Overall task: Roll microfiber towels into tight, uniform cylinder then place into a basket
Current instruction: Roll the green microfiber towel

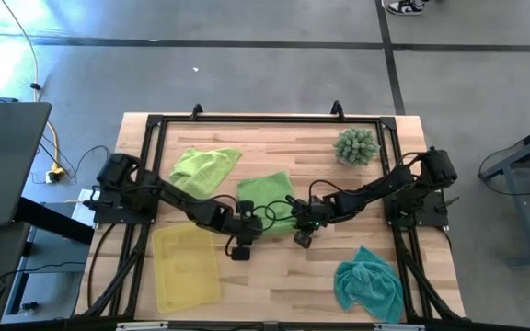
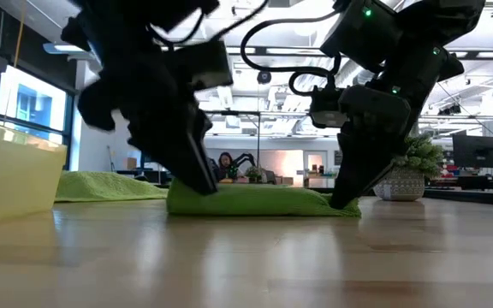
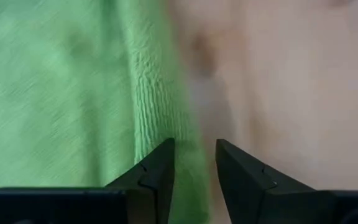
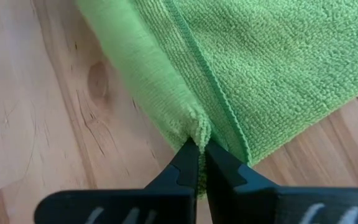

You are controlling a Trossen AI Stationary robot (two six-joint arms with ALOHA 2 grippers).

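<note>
Mid-table, right pincer (image 4: 197, 149) pinches folded lime towel (image 4: 278, 68) edge; left pincer (image 3: 194, 158) narrowly parted beside it.

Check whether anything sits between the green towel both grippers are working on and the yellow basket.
Only the left arm does. The middle green towel lies beside the basket, with bare wood between them apart from the left gripper at its near edge. The right gripper pinches the rolled fold. The plant stands far off.
</note>
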